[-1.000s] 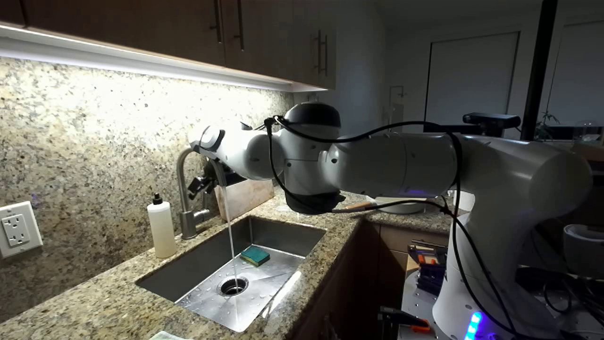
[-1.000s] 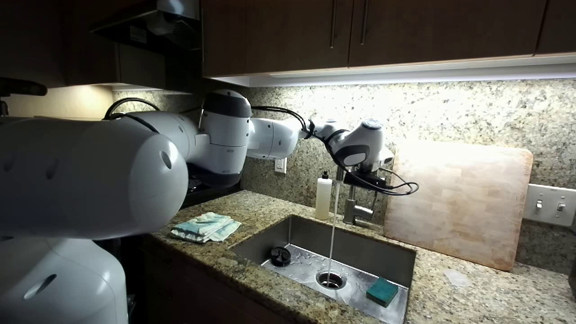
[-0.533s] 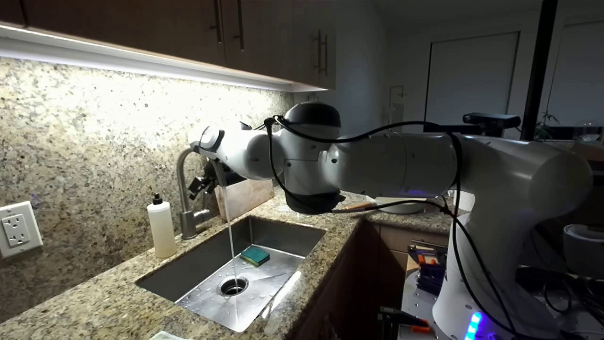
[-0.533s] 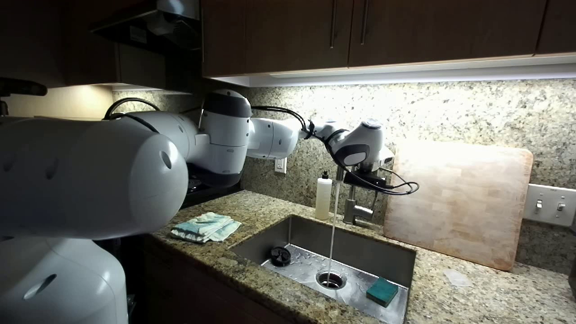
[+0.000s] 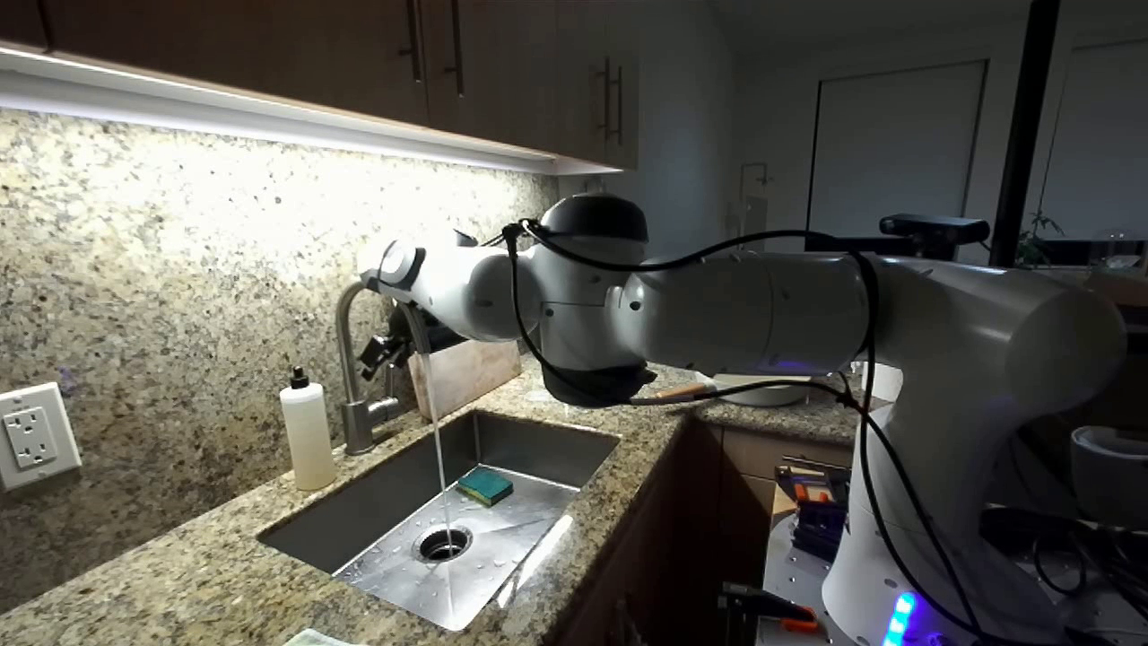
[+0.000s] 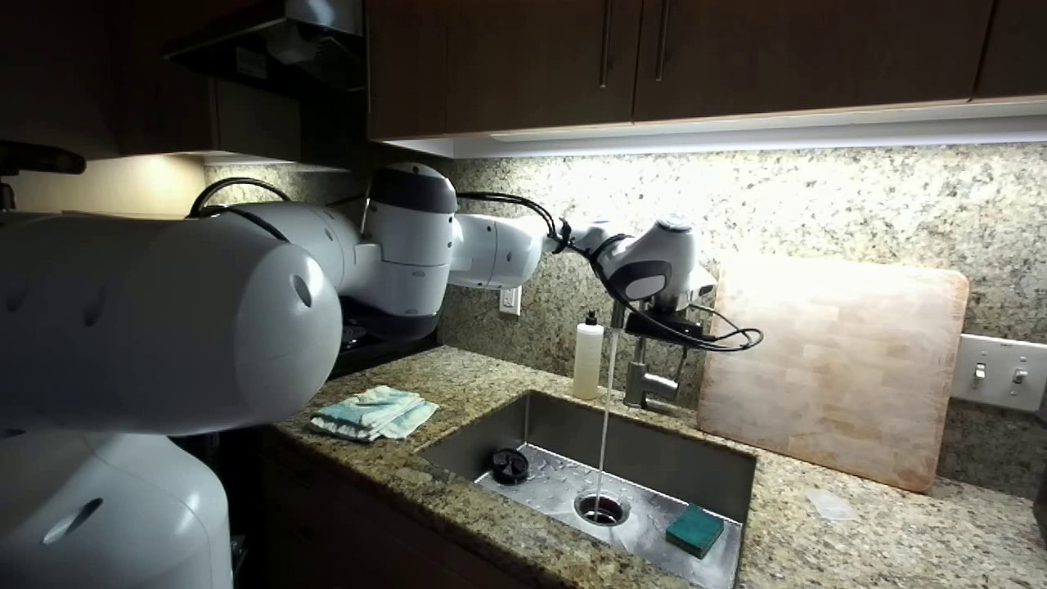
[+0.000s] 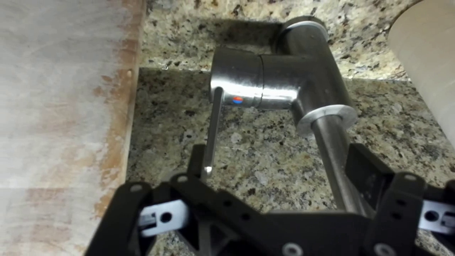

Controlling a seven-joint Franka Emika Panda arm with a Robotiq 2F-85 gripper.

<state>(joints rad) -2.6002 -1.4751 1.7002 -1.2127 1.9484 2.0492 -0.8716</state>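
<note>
faucet (image 7: 309, 73) | grey metal, shiny | slim lever (image 7: 214, 131), red-blue dot (image 7: 237, 100) | water (image 6: 605, 417) running | gripper (image 7: 282, 167) spread wide

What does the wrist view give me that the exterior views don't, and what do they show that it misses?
Only the wrist view: the red-and-blue dot on the faucet, and a close look at the open jaws, with the tip of the handle right beside one of them; whether they touch is unclear.

Only the exterior views: the sink, the drain, the sponge and the stream of water.

Shared: the faucet, the cutting board and the stone counter.
</note>
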